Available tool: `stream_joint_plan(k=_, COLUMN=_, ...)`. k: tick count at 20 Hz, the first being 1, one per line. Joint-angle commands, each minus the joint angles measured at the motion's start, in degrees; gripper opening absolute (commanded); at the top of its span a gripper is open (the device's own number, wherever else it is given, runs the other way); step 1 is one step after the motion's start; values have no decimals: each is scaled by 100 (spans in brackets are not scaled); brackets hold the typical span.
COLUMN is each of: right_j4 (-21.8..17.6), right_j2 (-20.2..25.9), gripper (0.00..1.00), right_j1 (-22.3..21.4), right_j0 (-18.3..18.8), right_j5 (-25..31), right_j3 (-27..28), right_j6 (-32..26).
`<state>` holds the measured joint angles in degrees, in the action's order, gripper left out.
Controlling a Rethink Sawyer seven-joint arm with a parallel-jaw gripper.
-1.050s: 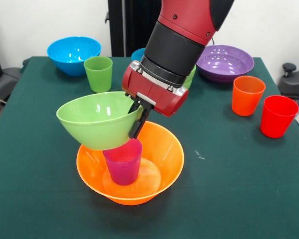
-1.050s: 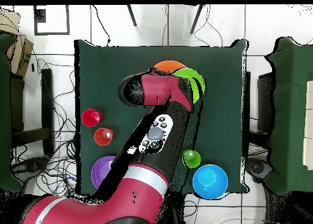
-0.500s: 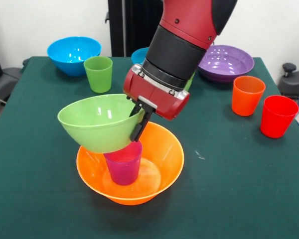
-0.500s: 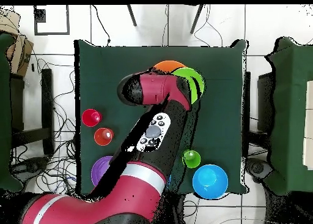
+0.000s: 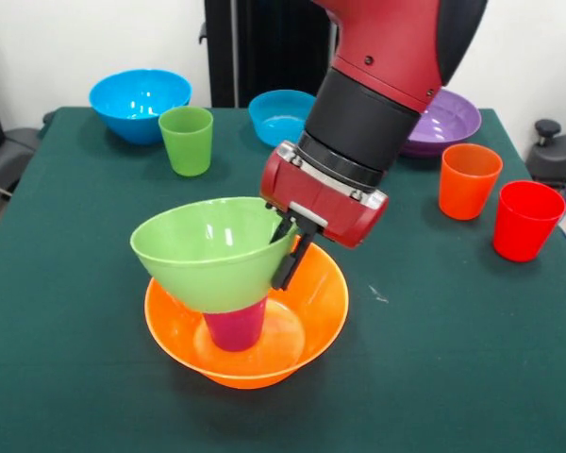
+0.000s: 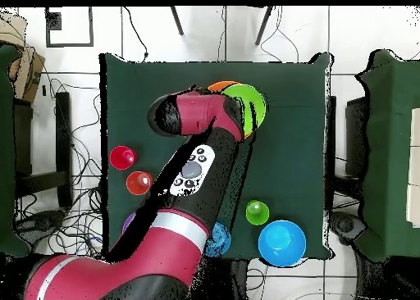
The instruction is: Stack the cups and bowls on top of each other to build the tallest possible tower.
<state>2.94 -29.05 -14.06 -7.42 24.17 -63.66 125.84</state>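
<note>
The big orange bowl [image 5: 311,316] stands near the table's front, a sliver of it showing in the overhead view [image 6: 220,87]. Upright inside it is the pink cup [image 5: 236,327]. The lime green bowl [image 5: 208,250] [image 6: 248,108] rests mouth-up on that cup, nearly level. My gripper [image 5: 288,253] is shut on the green bowl's right rim, one black finger down its outer wall. In the overhead view the arm hides the gripper.
A green cup [image 5: 187,140] [image 6: 257,212] and a large blue bowl [image 5: 139,102] [image 6: 281,243] stand at the back left, a smaller blue bowl [image 5: 281,115] mid-back. The purple bowl [image 5: 448,118] shows behind the arm. Orange cup [image 5: 469,179] [image 6: 139,183] and red cup [image 5: 526,219] [image 6: 122,157] stand right.
The arm carried the green bowl to the right and down. The bowl went from tilted above the pink cup to nearly level on top of it.
</note>
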Motion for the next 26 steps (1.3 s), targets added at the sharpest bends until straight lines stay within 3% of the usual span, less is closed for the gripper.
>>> stream_joint_plan(k=1, right_j4=195, right_j2=310, gripper=0, right_j1=100, right_j0=-49, right_j5=416, right_j3=479, right_j6=783)
stream_joint_plan(k=2, right_j4=212, right_j2=315, gripper=0, right_j1=94, right_j0=-45, right_j5=408, right_j3=462, right_j6=756)
stream_joint_plan(k=3, right_j4=240, right_j2=242, gripper=100, right_j1=101, right_j0=-84, right_j5=324, right_j3=398, right_j6=801)
stream_joint_plan(k=19, right_j4=326, right_j2=483, gripper=100, right_j1=-99, right_j0=87, right_j5=182, right_j3=185, right_j6=571)
stream_joint_plan(k=26, right_j4=417, right_j2=421, gripper=100, right_j1=-143, right_j0=-14, right_j5=179, right_j3=69, right_j6=656)
